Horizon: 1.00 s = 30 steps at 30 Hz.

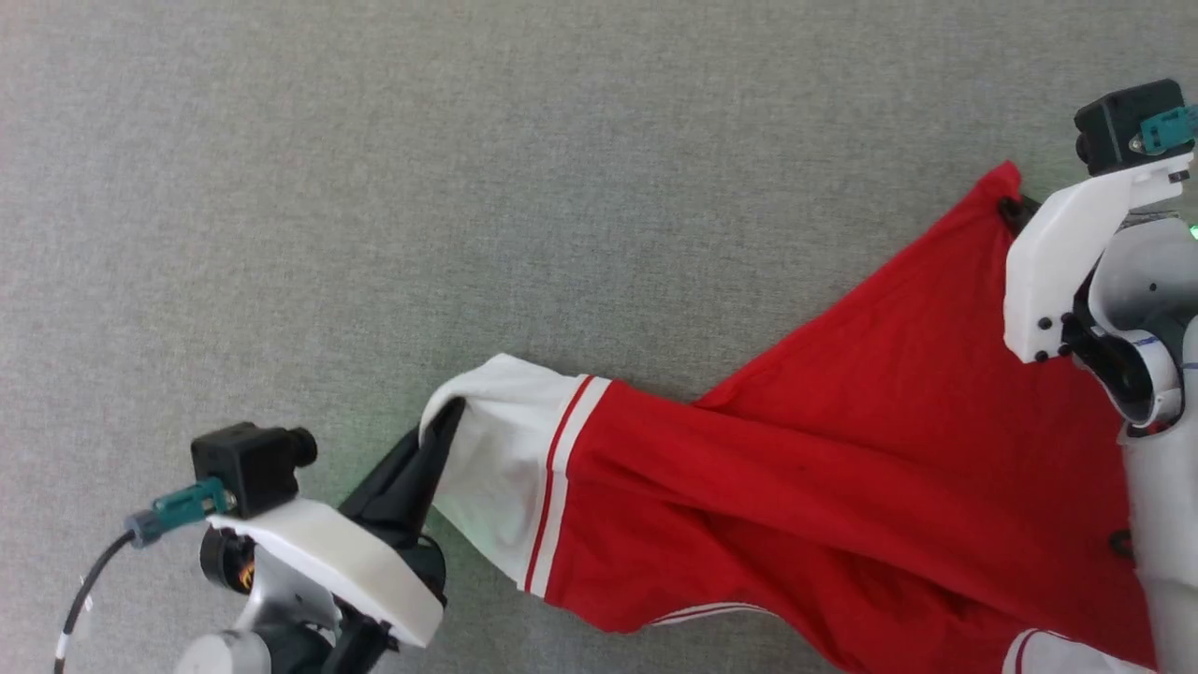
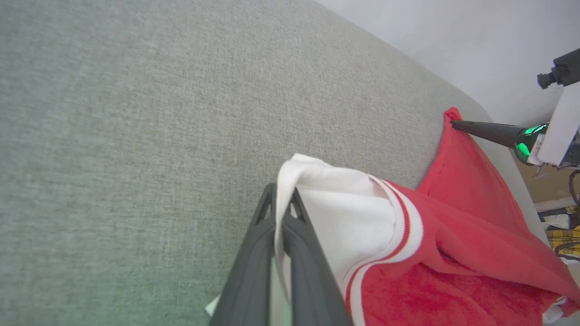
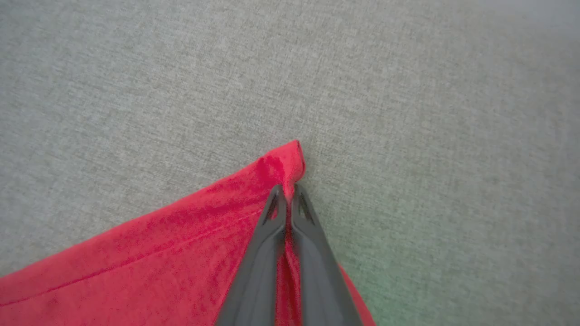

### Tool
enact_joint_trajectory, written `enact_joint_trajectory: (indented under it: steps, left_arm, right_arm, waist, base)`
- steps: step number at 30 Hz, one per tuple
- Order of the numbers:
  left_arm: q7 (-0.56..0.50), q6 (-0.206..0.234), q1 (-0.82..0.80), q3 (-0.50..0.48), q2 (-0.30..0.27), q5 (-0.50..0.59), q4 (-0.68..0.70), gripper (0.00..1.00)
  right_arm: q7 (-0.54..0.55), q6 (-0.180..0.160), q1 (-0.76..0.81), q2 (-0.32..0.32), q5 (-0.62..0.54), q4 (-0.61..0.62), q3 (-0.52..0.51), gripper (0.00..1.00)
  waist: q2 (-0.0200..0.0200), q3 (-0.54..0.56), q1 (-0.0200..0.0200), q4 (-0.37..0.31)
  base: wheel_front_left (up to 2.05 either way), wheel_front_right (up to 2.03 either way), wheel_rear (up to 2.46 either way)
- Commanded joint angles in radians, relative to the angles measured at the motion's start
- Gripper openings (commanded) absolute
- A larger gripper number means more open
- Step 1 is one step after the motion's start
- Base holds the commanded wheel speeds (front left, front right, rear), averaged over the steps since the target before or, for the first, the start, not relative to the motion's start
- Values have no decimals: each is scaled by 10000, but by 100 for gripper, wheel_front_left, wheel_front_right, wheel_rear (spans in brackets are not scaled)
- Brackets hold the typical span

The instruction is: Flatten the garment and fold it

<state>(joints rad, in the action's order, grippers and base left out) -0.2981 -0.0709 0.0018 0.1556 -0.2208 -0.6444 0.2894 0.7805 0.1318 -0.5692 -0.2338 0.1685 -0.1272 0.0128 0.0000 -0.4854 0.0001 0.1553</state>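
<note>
Grey cloth surface (image 1: 374,187): left gripper (image 2: 283,199) pinches the garment (image 1: 842,449) by a sleeve (image 2: 344,213), right gripper (image 3: 284,190) clamps a corner (image 3: 285,163) — seemingly shallow holds that harder pulling could slip.

Head view: high, facing steeply down on the grey cloth surface (image 1: 374,140), spanning most of the garment (image 1: 842,421) from left to right. Left wrist view: close behind the left gripper (image 2: 283,192), facing right across the garment to the right gripper (image 2: 455,123). Right wrist view: close, facing down on that same far red corner, which all three views share.
</note>
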Motion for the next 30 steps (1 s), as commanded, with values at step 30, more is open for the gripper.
enact_joint_trajectory:
  steps: [30]
  left_arm:
    - [-76, 1068, -7547, -752, -1131, 2249, -2978, 0]
  right_arm:
    - [-2932, -11, -2165, 1418, 891, 458, -805, 0]
  waist:
    - [0, 4173, -1, -2502]
  base:
    - [0, 0, 0]
